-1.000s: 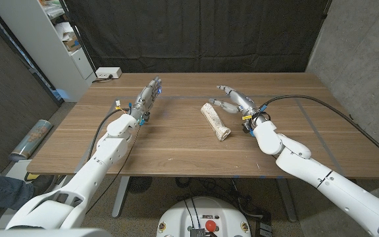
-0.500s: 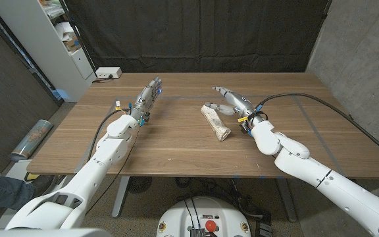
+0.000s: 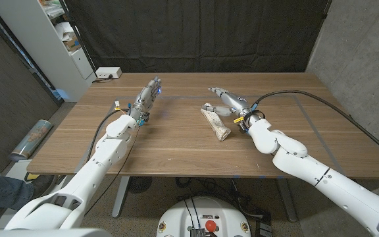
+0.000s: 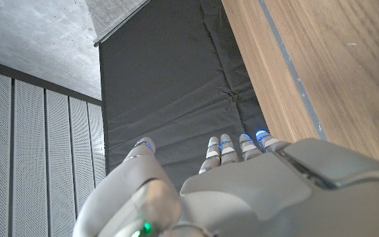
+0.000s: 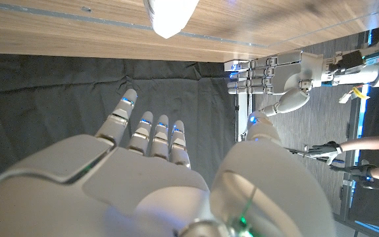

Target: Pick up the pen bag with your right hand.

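Now right hand beside pen bag, fingers spread, empty, left hand likewise open, well apart.

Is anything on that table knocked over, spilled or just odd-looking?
Nothing stands out. The pen bag lies slantwise on the wooden table, intact, nothing spilled. The right hand is open beside its far end; the left hand is open, well apart.

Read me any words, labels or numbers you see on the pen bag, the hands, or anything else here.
No readable text anywhere.
Pen bag: plain, no print visible.
Right hand and left hand: only small coloured tags near the wrists, too small to read.
Shelf items: too blurred to read.
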### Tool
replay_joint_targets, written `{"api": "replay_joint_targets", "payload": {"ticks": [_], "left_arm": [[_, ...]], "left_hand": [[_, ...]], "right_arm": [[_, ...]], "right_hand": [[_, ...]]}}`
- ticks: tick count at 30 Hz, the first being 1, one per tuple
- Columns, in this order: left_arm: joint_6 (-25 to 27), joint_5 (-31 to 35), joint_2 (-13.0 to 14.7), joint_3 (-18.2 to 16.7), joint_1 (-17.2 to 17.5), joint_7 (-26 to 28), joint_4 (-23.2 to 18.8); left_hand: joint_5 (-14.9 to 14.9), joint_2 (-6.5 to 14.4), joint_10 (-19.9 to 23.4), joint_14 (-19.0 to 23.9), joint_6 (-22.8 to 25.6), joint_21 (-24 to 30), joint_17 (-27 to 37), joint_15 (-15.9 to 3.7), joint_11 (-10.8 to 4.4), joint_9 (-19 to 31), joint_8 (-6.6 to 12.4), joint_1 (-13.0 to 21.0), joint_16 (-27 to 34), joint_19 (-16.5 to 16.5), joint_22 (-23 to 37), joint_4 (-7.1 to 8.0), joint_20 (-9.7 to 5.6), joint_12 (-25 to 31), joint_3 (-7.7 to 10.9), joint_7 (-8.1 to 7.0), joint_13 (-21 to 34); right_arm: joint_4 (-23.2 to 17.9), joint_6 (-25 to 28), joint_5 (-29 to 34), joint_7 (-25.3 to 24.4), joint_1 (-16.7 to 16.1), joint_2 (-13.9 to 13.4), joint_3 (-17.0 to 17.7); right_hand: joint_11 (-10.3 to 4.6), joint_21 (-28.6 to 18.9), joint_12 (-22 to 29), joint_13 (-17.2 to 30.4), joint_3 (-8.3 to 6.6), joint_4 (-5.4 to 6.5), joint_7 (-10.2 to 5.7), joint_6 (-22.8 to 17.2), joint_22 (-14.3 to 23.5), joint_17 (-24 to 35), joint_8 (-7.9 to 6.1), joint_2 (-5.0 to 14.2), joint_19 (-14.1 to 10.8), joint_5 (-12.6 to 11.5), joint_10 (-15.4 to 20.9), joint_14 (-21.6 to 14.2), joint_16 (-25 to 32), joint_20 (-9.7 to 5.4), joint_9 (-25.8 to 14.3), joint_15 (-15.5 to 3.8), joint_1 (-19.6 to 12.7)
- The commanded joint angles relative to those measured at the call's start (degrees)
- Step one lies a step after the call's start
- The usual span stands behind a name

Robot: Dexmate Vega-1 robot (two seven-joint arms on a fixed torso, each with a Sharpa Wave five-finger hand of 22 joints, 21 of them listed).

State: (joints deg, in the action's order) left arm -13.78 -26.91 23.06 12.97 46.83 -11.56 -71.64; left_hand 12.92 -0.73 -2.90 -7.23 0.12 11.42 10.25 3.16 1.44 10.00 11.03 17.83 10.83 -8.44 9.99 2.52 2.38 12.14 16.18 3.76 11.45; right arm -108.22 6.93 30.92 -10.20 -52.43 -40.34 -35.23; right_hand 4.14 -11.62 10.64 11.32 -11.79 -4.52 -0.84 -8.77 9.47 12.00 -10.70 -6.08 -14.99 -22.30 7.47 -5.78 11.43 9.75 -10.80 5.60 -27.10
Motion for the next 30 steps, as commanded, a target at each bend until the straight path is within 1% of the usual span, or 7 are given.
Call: {"api": "replay_joint_targets", "payload": {"ticks": [1,10,16,17,23,25,30], "left_arm": [[0.3,-0.1,0.1,0.0,0.2,0.3,-0.4],[-0.1,-0.1,-0.2,0.1,0.3,0.3,-0.1],[-0.1,-0.3,-0.1,0.1,0.4,0.3,-0.1],[-0.2,-0.2,-0.1,0.0,0.5,0.4,-0.2],[-0.5,-0.3,0.0,-0.1,0.7,0.2,-0.3],[-0.5,-0.5,-0.1,-0.2,0.9,0.2,-0.4],[-0.6,-0.5,0.1,-0.3,1.2,0.4,-1.0]], "left_hand": [[-0.1,0.6,-0.2,0.0,0.5,-0.1,0.1,0.29,-0.05,0.2,-0.15,0.1,-0.1,-0.2,0.2,-0.13,0.38,0.1,0.1,0.05,0.1],[-0.1,0.6,-0.2,0.0,0.5,-0.1,0.1,0.25,0.02,0.2,-0.18,0.0,-0.1,-0.2,0.3,-0.19,0.5,0.1,0.04,0.02,0.0],[-0.1,0.6,-0.2,0.0,0.5,-0.1,0.1,0.33,0.26,0.2,-0.18,0.0,-0.1,-0.2,0.3,-0.24,0.63,0.1,0.0,0.04,0.0],[-0.1,0.6,-0.2,0.0,0.5,-0.1,0.1,0.36,0.19,0.2,-0.18,0.0,-0.1,-0.2,0.3,-0.24,0.64,0.1,0.0,0.04,0.0],[-0.2,0.7,-0.2,-0.1,0.5,-0.1,0.1,0.3,0.0,0.2,-0.19,0.0,-0.1,-0.3,0.3,-0.27,0.72,0.1,-0.03,0.04,0.0],[-0.2,0.7,-0.2,-0.1,0.5,-0.1,0.1,0.31,0.05,0.2,-0.19,0.0,-0.1,-0.3,0.3,-0.27,0.75,0.1,-0.04,0.04,0.0],[-0.2,0.7,-0.3,0.0,0.6,-0.1,0.1,0.29,0.1,0.2,-0.19,-0.1,-0.1,-0.3,0.3,-0.31,0.76,0.0,-0.07,0.01,0.0]], "right_arm": [[-1.3,3.3,2.9,3.4,1.0,0.3,-1.6],[-2.7,7.9,5.6,7.0,1.7,0.5,-2.9],[-3.1,9.5,6.8,8.1,2.0,0.7,-3.6],[-3.5,10.4,7.3,9.0,2.2,0.7,-3.9],[-4.5,13.7,9.8,11.7,2.9,1.1,-5.3],[-4.7,14.2,10.4,12.2,3.1,1.1,-5.6],[-4.5,14.9,11.3,13.3,3.5,1.3,-6.3]], "right_hand": [[0.06,0.4,-0.1,0.2,-0.04,-0.52,-0.39,0.8,0.3,0.0,0.27,-0.06,0.4,-0.8,-1.0,0.7,-0.2,0.95,-0.3,0.36,-0.6],[0.27,0.5,-0.1,0.2,0.14,-0.71,-0.8,1.7,0.3,0.1,0.29,-0.32,0.5,-1.2,-1.8,0.7,0.0,1.85,-0.3,1.04,-0.8],[0.39,0.4,-0.1,0.3,0.28,-0.77,-0.92,1.9,0.4,0.1,0.21,-0.45,0.1,-1.4,-2.1,0.4,0.2,2.05,-0.3,1.61,-0.9],[0.48,0.4,-0.1,0.3,0.3,-0.77,-0.92,2.0,0.4,0.1,0.21,-0.48,0.1,-1.5,-2.2,0.4,0.2,2.09,-0.3,1.68,-0.9],[0.91,0.4,0.0,0.3,0.67,-0.84,-0.58,3.8,0.4,0.1,0.55,-0.86,-0.1,-1.8,-2.8,0.9,0.2,2.31,-0.4,1.97,-0.8],[1.03,0.4,0.0,0.3,0.87,-0.86,-0.37,4.5,0.4,0.2,0.65,-1.07,-0.1,-2.0,-3.1,1.1,0.1,2.37,-0.4,2.17,-0.7],[1.2,0.5,0.0,0.3,1.09,-0.89,-0.5,5.4,0.4,0.2,0.73,-1.29,-0.1,-2.1,-3.3,1.3,0.1,2.43,-0.4,2.39,-0.6]]}}
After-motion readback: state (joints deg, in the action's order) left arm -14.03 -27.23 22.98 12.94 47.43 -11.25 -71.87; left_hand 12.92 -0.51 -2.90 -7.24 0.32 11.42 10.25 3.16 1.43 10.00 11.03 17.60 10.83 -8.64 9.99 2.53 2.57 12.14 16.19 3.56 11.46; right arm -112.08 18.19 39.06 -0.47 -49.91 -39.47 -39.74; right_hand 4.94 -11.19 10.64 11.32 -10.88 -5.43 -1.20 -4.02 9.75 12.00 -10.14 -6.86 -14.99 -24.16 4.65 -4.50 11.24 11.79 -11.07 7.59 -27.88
